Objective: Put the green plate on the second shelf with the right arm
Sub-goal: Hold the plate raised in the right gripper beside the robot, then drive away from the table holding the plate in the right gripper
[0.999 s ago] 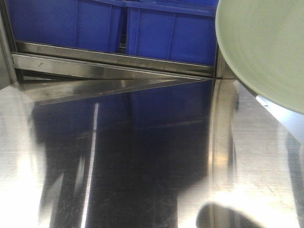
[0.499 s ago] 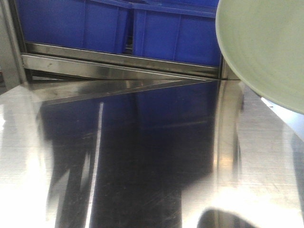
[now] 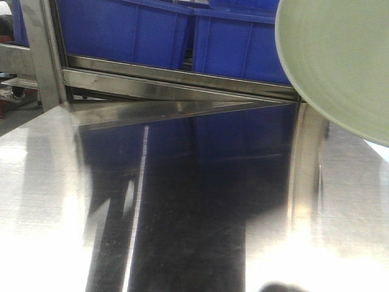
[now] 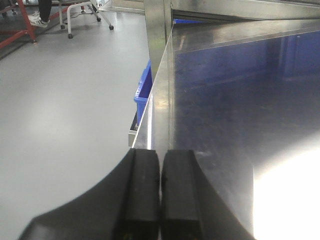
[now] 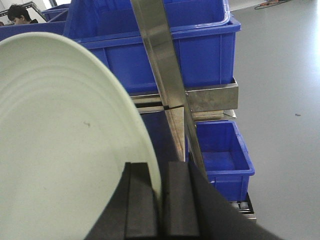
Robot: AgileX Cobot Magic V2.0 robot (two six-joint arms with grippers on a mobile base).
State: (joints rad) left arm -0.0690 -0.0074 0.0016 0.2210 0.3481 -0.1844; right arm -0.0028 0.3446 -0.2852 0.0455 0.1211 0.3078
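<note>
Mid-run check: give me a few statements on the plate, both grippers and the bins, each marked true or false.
1. The right gripper is clamped on the rim of the green plate. True.
2. The left gripper holds a bin. False: its jaws are shut together with nothing between them.
3. The green plate lies flat on the steel surface. False: it is held tilted in the air, off that surface.
4. Blue bins stand at the back, beyond the steel surface. True.
</note>
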